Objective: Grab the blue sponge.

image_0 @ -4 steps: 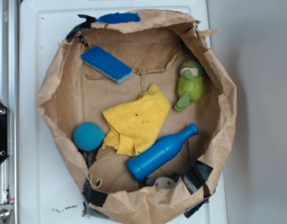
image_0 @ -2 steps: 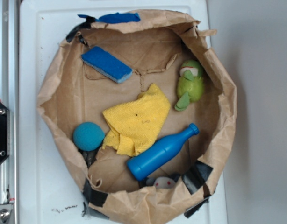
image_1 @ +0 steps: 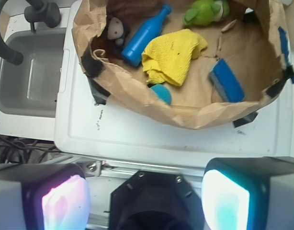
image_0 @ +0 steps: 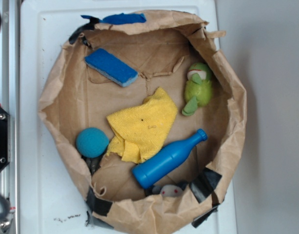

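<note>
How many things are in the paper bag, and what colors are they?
Blue: 2, the blue sponge and the bottle
Teal: 1, the ball
Yellow: 1, the cloth
Green: 1, the plush toy
White-faced: 1, a small stuffed toy
Total: 6

Yellow cloth point(image_0: 140, 126) beside blue bottle point(image_0: 166, 160)

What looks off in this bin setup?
The container is a torn brown paper bag patched with black tape, its rim crumpled. A yellow cloth lies bunched mid-bag, and a small stuffed toy sits half-hidden under the rim. The blue sponge lies unobstructed.
</note>
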Controlling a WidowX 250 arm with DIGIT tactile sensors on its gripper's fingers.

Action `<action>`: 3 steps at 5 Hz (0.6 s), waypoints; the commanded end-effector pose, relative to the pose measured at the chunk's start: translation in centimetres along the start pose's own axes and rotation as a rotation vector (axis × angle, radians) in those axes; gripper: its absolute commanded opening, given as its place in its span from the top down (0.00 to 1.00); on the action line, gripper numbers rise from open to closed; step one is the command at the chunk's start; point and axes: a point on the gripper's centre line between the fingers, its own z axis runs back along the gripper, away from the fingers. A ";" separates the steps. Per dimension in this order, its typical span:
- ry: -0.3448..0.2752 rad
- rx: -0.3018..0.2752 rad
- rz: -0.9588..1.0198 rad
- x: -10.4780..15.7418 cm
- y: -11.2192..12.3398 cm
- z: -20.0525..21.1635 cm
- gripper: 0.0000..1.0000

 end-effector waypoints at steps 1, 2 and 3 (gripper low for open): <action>0.029 0.029 -0.067 2.1 1.4 -2.0 0.00; 0.041 0.019 -0.077 4.5 -0.8 -1.5 0.00; 0.057 0.024 -0.031 7.0 -0.6 -1.7 0.00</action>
